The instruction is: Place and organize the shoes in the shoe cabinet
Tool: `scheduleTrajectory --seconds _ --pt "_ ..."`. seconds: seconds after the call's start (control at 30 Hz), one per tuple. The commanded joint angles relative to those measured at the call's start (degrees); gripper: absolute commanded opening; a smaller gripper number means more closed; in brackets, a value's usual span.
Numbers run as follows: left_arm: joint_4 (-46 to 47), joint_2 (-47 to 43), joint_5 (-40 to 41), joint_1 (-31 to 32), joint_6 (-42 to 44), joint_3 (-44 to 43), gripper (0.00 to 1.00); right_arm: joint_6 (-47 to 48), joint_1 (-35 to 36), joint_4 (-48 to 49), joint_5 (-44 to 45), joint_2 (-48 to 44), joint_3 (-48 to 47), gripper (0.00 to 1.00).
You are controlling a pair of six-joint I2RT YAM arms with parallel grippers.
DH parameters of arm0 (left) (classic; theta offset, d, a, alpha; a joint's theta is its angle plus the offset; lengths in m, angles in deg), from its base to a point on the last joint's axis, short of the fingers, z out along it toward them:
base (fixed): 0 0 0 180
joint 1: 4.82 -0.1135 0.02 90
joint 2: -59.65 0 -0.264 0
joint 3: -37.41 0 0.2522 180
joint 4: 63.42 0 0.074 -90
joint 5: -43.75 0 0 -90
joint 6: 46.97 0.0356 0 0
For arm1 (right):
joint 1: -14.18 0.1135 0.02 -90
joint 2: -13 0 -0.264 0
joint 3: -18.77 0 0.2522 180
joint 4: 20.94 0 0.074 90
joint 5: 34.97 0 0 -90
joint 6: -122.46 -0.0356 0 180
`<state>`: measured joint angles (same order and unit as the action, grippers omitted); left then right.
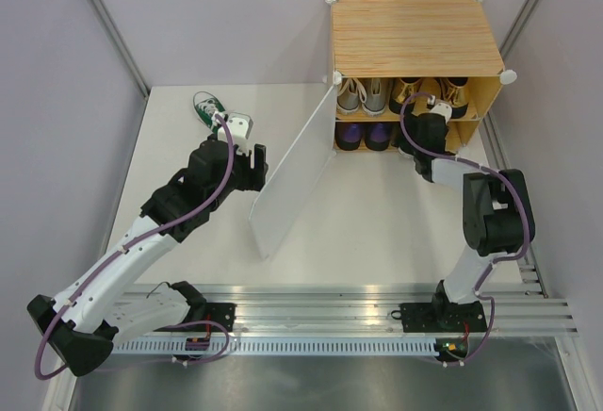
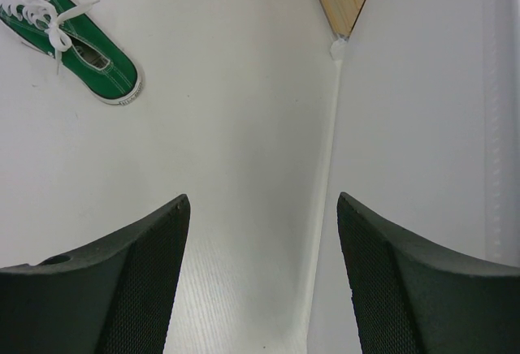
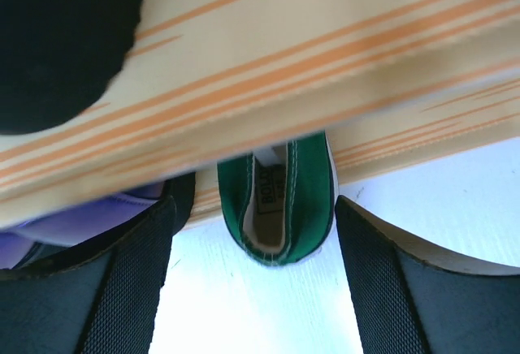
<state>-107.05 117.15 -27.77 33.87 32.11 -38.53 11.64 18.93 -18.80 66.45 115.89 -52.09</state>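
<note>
The shoe cabinet stands at the back right with its white door swung open. Grey sneakers and gold shoes fill the upper shelf; purple shoes sit lower left. My right gripper is open at the lower shelf's right side; in the right wrist view its open fingers flank the heel of a green sneaker lying under the shelf board, beside a purple shoe. The other green sneaker lies on the table. My left gripper is open and empty, near the door.
The open door stands on edge just right of my left fingers, its hinge connector at the cabinet corner. Grey walls enclose the table on the left, back and right. The arms' rail runs along the near edge.
</note>
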Motion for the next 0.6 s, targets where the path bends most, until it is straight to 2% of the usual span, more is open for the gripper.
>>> scheduleTrajectory --seconds 0.0,0.27,0.57 --pt "1.4 -0.6 -1.3 0.1 2.0 -0.5 0.77 -1.1 0.1 3.2 -0.4 -4.6 2.4 0.82" --pt "1.5 -0.5 -1.6 0.1 1.9 -0.5 0.77 -1.8 0.1 3.2 -0.4 -8.1 7.3 0.74" --pt "1.4 -0.5 -2.0 0.1 1.7 -0.6 0.77 -3.3 0.0 6.5 -2.0 -13.4 15.7 0.55"
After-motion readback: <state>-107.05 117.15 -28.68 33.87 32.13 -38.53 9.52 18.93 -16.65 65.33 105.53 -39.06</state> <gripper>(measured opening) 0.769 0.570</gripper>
